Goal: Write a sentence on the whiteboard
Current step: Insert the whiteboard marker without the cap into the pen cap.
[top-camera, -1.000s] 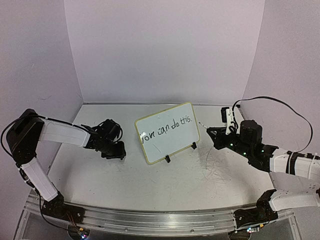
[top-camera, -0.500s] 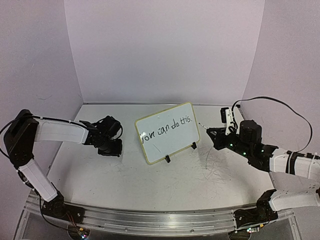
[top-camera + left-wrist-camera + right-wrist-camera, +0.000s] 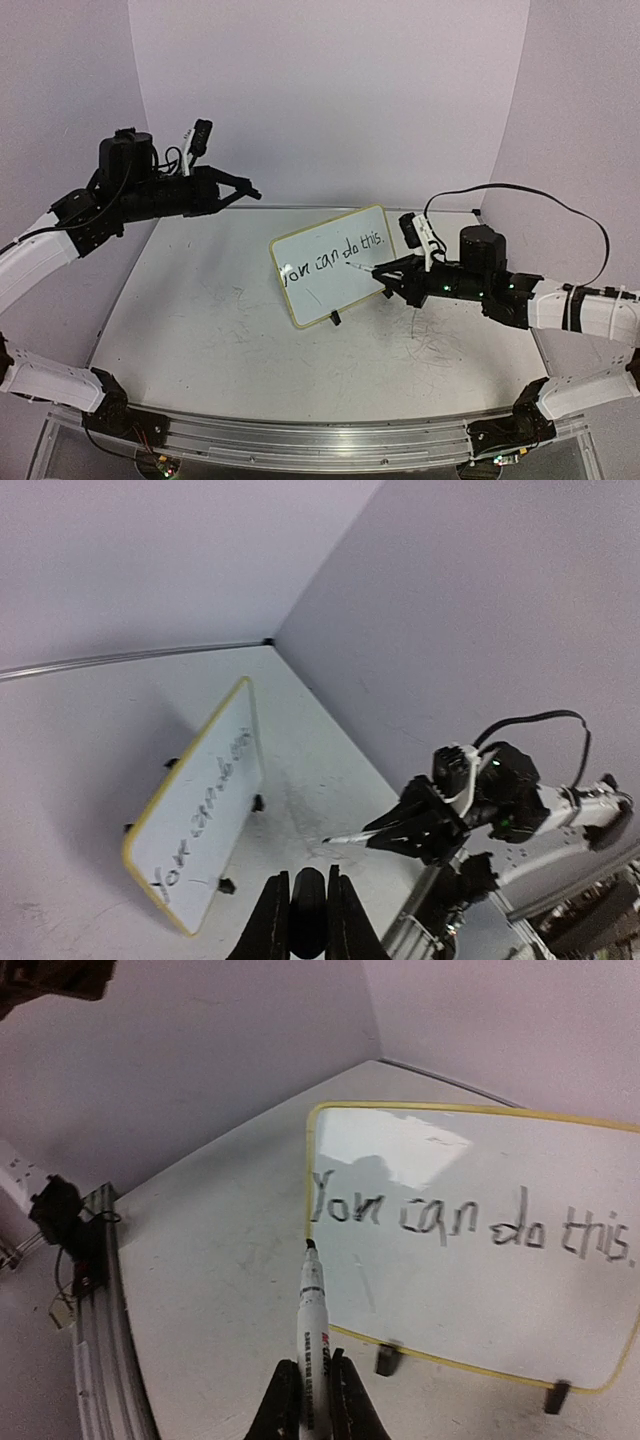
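**Board lettered, marker at its face**

The whiteboard (image 3: 330, 297) stands on its two black feet on the table (image 3: 220, 330), tilted back, its lower left corner nearer the arms than its upper right. It is white with a pale yellow rim and rounded corners. The sentence (image 3: 335, 257) runs across its upper half in thin black handwriting: "You can do this." In the right wrist view the whiteboard (image 3: 480, 1310) has a bright glare patch above the sentence (image 3: 470, 1225).

The right arm reaches in low from the right of the board, its forearm nearly level. The right gripper (image 3: 386, 277) pinches a marker (image 3: 362, 268) that points left at the board's face. Whether the tip touches cannot be told. From the wrist, the marker (image 3: 312, 1310) juts from the right gripper (image 3: 312, 1400) toward the "Y".

The left arm is held high, well left of and above the board. The left gripper (image 3: 250, 193) points right, its fingers slightly parted.
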Robot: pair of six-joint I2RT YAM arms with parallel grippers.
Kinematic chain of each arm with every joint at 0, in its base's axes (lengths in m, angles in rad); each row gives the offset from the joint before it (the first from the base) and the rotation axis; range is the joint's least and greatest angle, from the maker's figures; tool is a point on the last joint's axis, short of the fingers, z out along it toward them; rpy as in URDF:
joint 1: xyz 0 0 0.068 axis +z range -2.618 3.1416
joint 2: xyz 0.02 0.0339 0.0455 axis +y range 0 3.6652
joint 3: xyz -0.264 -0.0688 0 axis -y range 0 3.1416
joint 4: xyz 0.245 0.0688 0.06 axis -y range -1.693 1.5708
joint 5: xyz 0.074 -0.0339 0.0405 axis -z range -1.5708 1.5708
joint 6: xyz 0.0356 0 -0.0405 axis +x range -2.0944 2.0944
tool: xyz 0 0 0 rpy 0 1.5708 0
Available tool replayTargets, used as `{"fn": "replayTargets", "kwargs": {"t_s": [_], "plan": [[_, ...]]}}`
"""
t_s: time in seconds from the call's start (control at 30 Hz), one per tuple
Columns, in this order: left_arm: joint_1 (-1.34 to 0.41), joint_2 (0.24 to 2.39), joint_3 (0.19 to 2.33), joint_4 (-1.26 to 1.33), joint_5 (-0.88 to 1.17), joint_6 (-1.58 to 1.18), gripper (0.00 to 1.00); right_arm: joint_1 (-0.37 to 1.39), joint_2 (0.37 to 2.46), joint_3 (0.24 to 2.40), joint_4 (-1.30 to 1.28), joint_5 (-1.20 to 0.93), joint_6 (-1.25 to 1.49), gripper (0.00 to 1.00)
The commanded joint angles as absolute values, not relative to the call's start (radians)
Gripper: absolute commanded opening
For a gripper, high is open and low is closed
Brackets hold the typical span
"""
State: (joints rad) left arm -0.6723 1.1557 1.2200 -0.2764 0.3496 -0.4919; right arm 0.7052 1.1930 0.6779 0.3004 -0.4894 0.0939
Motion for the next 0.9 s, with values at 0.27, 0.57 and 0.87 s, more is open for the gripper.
{"fn": "replayTargets", "kwargs": {"t_s": [0.27, 0.57, 0.87], "plan": [[-0.729, 1.323, 1.085, 0.152, 0.769, -0.677, 0.00, 0.821, 1.201, 0.760, 0.545, -0.744, 0.152, 0.00], [-0.753, 1.321, 1.059, 0.158, 0.752, -0.674, 0.00, 0.830, 1.217, 0.756, 0.593, -0.652, 0.175, 0.00], [-0.764, 1.317, 1.056, 0.160, 0.752, -0.677, 0.00, 0.829, 1.239, 0.757, 0.623, -0.612, 0.189, 0.00]]}}
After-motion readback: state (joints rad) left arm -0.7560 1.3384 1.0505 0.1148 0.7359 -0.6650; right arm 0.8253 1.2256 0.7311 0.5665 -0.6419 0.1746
